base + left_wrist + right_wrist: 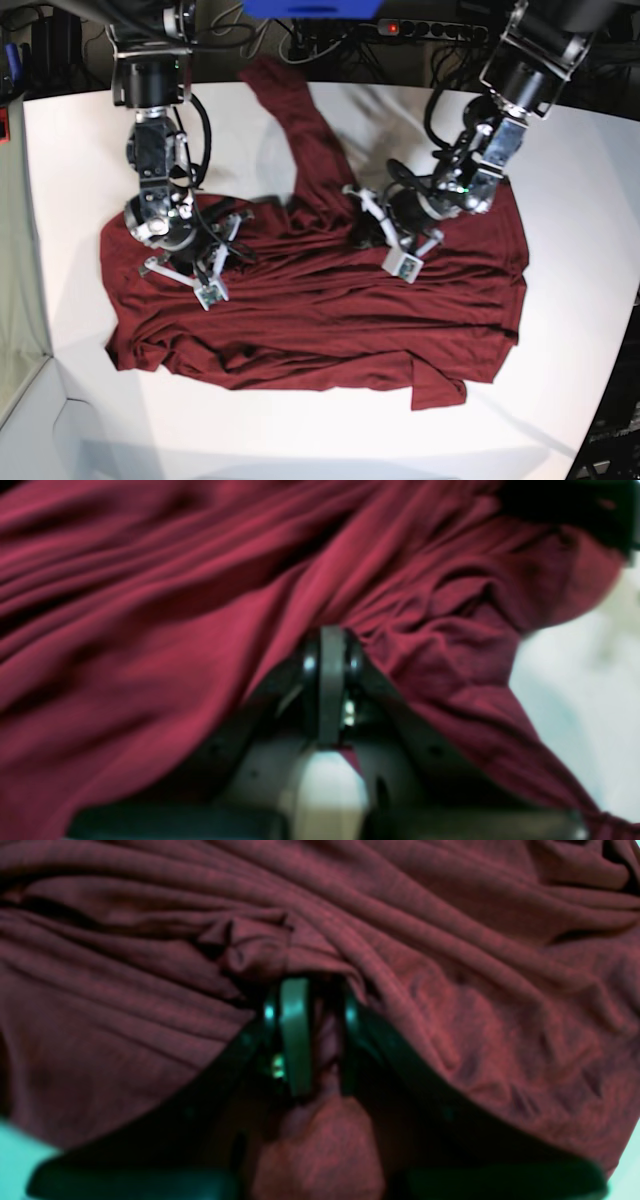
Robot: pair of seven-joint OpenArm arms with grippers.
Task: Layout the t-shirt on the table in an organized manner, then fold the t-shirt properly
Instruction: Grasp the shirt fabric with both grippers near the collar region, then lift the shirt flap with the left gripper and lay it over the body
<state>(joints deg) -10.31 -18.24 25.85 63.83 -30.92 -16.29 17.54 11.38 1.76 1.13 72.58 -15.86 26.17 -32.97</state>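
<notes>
On the white table (70, 160), seen from the base view:
T-shirt: the maroon t-shirt (320, 320) lies spread over the middle of the table, wrinkled, with long folds that run from left to right.
Far part: one narrow strip of the t-shirt reaches toward the far edge of the table, between the two arms.
Near part: a small flap sticks out at the near right corner of the cloth; the near edge is uneven.
Left gripper: the left gripper (372, 222), on the right side of the base view, is down on the cloth near the middle of the shirt. In its wrist view the jaws are pressed together (331, 645), and fabric is bunched up right at the tips and drapes over both sides of the gripper. It is closed on a fold of the t-shirt.
Right gripper: the right gripper (232, 240), on the left side of the base view, is down on the left part of the shirt. In its wrist view a twisted bunch of maroon cloth sits between the two fingers (320, 1015), so it is closed on the t-shirt too.
Table in the wrist views: a pale piece of tabletop shows at the right edge (590, 690) of the left wrist view and at the lower left corner (20, 1160) of the right wrist view.
Behind the table: dark cables and a power strip (430, 30) lie beyond the far edge.
</notes>
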